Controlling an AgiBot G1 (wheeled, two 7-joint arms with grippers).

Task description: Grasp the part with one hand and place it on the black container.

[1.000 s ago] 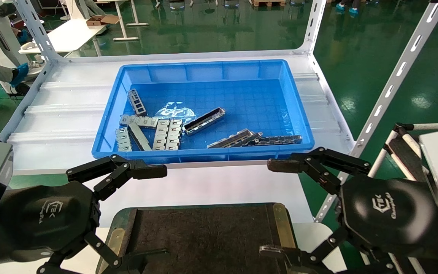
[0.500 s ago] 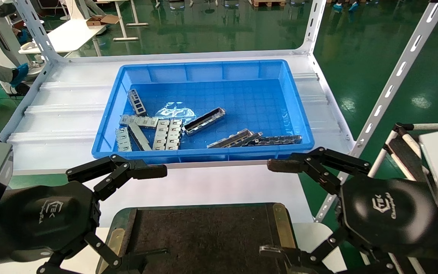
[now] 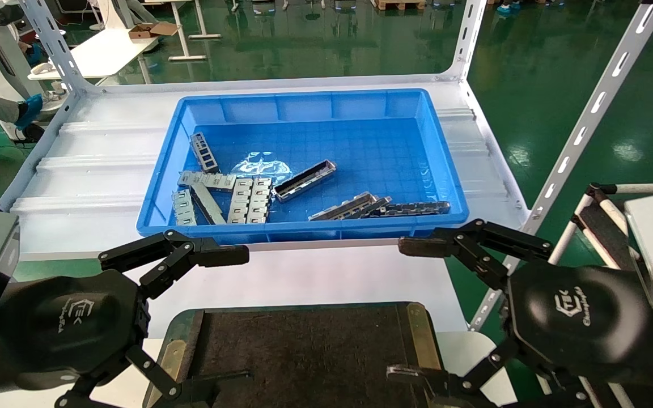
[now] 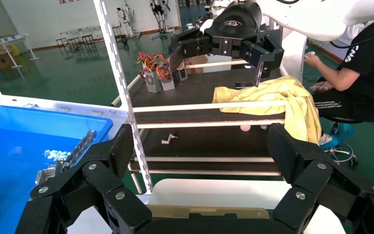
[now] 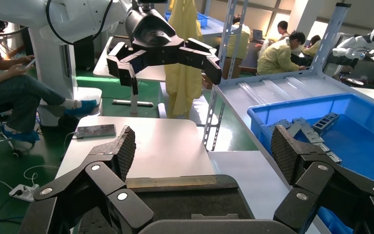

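Nothing done so far, judging by the layout: part point(image 3: 305, 180) lying loose and slantwise near the middle of the blue bin point(image 3: 304, 102), apart from the flat pale slotted plates point(image 3: 245, 200) to its left and from the darker strips point(image 3: 380, 208) heaped by the bin's near right wall. Black container point(image 3: 304, 351) bare of any part, sitting nearest of all, below the shelf's near edge and between the two arms. Right gripper point(image 3: 411, 309) spread wide open and empty, hovering at the container's right side strip, well short of the bin; left gripper point(image 3: 221, 317) likewise wide open, holding nothing, at the container's left corner. Everything left to do: reach, grasp, lift, carry back, set down. Room for the reach looks fair, with open blue floor on the far and right sides of the part, little clutter touching it, and space for fingers astride its raised edges if turned to match its slant. Limits worth heeding: the bin's near wall to be cleared going in and coming out, the strips close to the straight path from the right, and the slotted upright of the rack point(image 3: 587, 122) slanting up just beside the right arm. Return leg short and unobstructed, likely, over the white shelf point(image 3: 94, 170) lip down to the rough black surface.
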